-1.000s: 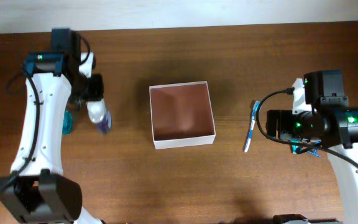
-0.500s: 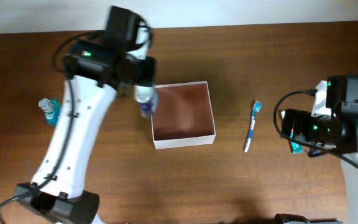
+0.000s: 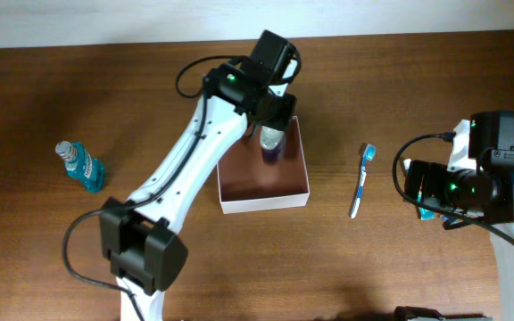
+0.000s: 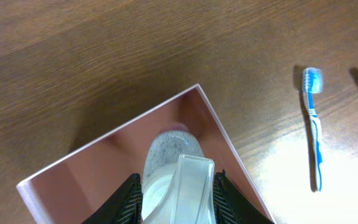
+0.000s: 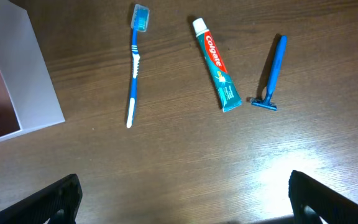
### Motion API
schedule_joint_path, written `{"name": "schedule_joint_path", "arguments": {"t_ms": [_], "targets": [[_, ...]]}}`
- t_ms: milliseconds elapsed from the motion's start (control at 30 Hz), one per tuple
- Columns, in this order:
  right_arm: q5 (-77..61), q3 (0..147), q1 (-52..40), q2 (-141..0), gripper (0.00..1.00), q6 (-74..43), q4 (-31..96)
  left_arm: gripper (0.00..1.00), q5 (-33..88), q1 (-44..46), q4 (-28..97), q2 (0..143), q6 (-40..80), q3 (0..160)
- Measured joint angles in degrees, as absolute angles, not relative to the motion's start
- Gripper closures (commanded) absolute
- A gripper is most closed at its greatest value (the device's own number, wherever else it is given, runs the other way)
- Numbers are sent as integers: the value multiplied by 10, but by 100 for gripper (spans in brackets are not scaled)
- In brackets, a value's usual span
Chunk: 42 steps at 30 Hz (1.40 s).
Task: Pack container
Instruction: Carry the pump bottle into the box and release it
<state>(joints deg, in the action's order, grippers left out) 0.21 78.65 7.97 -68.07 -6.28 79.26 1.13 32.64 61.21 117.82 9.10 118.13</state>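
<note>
The container (image 3: pixel 264 203) is a square white-walled box with a reddish-brown inside, at the middle of the table. My left gripper (image 3: pixel 273 132) is shut on a small clear bottle (image 3: pixel 272 144) with a purple end and holds it over the container's far right part. In the left wrist view the bottle (image 4: pixel 179 180) sits between the jaws of that gripper (image 4: pixel 176 202), above the container's inside (image 4: pixel 104 168). My right gripper (image 3: pixel 416 189) is open and empty over the table to the right; the right wrist view (image 5: pixel 185 199) shows its fingers wide apart.
A blue and white toothbrush (image 3: pixel 360 181) lies right of the container. A toothpaste tube (image 5: pixel 216 64) and a blue razor (image 5: pixel 272 71) lie beside it, mostly under my right arm. A blue mouthwash bottle (image 3: pixel 80 165) lies at the far left.
My left arm has carried the clear bottle from the table's left side rightward to over the container. The mouthwash bottle stays behind. My right arm has shifted slightly right.
</note>
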Motion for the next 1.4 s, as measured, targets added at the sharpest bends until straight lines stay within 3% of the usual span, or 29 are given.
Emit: {"name": "schedule_joint_path", "arguments": {"t_ms": [567, 600, 700, 867, 1000, 1133, 1400], "targets": [[2, 787, 80, -681, 1, -63, 793, 98, 4, 335, 569, 1238, 93, 1181], [2, 787, 80, -681, 1, -62, 793, 95, 4, 337, 569, 1240, 93, 1181], [2, 787, 80, -681, 1, -63, 794, 65, 2, 345, 565, 1241, 93, 1181], [2, 787, 80, -681, 1, -63, 794, 45, 2, 355, 564, 1241, 94, 1181], [2, 787, 80, -681, 1, -63, 794, 15, 2, 357, 569, 1241, 98, 1181], [2, 787, 80, -681, 1, -63, 794, 1, 2, 357, 584, 1241, 101, 1181], [2, 787, 80, -681, 1, -62, 795, 1, -81, 352, 676, 1219, 101, 1211]]}}
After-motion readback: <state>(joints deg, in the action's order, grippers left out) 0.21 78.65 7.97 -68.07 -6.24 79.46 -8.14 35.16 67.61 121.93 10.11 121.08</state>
